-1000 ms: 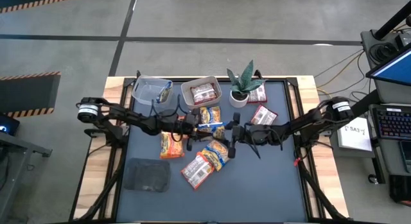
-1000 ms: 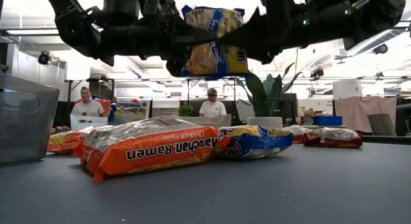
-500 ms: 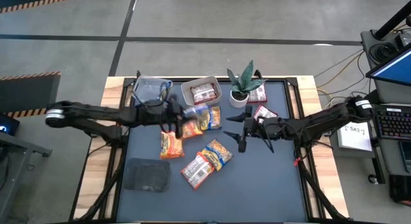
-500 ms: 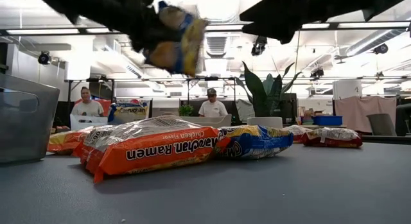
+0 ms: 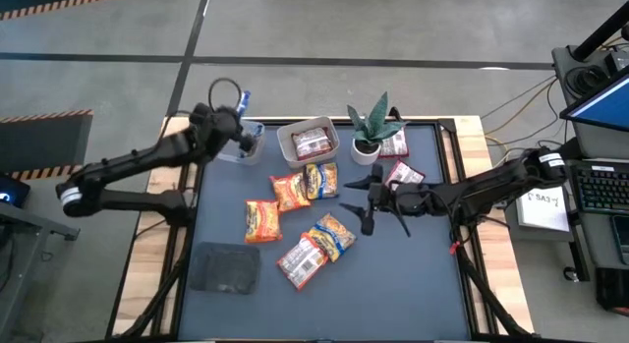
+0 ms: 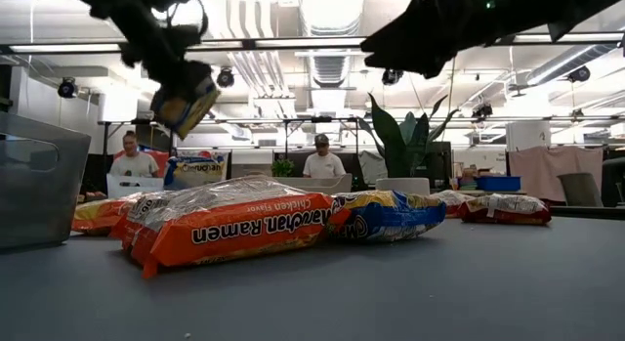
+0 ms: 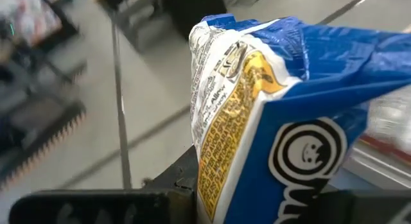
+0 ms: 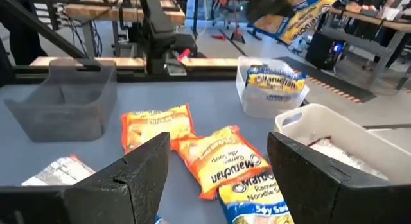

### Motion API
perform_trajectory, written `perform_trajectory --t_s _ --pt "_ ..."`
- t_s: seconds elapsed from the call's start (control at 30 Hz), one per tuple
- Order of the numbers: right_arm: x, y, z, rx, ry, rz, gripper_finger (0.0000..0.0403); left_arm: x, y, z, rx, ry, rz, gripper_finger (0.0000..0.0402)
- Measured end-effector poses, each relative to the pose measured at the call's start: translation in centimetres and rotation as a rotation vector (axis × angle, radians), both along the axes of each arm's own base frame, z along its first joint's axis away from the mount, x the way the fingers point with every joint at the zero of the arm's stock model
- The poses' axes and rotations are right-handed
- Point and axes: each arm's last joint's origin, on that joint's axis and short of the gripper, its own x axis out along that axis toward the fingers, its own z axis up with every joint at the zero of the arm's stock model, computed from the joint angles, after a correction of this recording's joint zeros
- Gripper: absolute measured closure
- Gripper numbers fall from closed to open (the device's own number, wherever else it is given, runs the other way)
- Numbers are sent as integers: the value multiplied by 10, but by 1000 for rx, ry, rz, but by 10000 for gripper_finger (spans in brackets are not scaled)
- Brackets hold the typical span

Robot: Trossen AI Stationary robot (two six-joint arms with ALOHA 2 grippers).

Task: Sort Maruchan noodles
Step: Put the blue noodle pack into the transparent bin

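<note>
My left gripper (image 6: pixel 164 65) is shut on a blue-yellow Maruchan packet (image 7: pixel 276 121), held high over the table's far left corner, by a clear tub (image 5: pixel 228 144) that holds another blue packet (image 8: pixel 273 81). My right gripper (image 8: pixel 218 169) hovers open, with nothing in it, right of the table's middle (image 5: pixel 366 207). Loose packets lie flat on the mat: orange (image 5: pixel 262 221), orange (image 5: pixel 290 192), blue-yellow (image 5: pixel 322 179), blue-yellow (image 5: pixel 334 235), red-white (image 5: pixel 303 262). A second clear tub (image 5: pixel 307 140) holds a red-white packet. My left gripper pinches one end of the blue-yellow packet (image 7: pixel 215 185) between its two fingers. The fingers come from the table's left, slanting a little downward. The packet is lifted clear and, in the low view, hangs tilted below the gripper (image 6: pixel 186 99).
A potted plant (image 5: pixel 371 132) stands at the far middle, with red-white packets (image 5: pixel 403 174) beside it. A dark grey tub stands at the near left. It shows empty in the right wrist view. People sit beyond the table.
My left gripper has carried the blue-yellow packet from above the table's middle up and toward the far left corner, turning as it went. My right gripper, which stood at the packet a second ago, has drawn back a little toward the right edge.
</note>
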Motion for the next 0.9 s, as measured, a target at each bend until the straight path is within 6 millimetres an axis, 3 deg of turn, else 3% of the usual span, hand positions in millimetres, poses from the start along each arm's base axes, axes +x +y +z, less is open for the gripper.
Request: perform_trajectory --t_s 0.13,0.3,0.5,0.7,0.9 --pt "3 1 -6 2 21 -1 154 -10 25 -10 -132 7 5 331" --pt "5 1 -10 -1 34 -8 154 -15 44 2 -299 110 88 332" --pt "5 -1 -10 -12 34 -55 154 -3 70 11 -569 267 24 334" --pt "5 -1 -10 -11 34 -54 154 10 102 3 -681 324 28 339" --pt "5 -1 -11 -11 39 -53 154 16 107 -7 -784 299 -37 340"
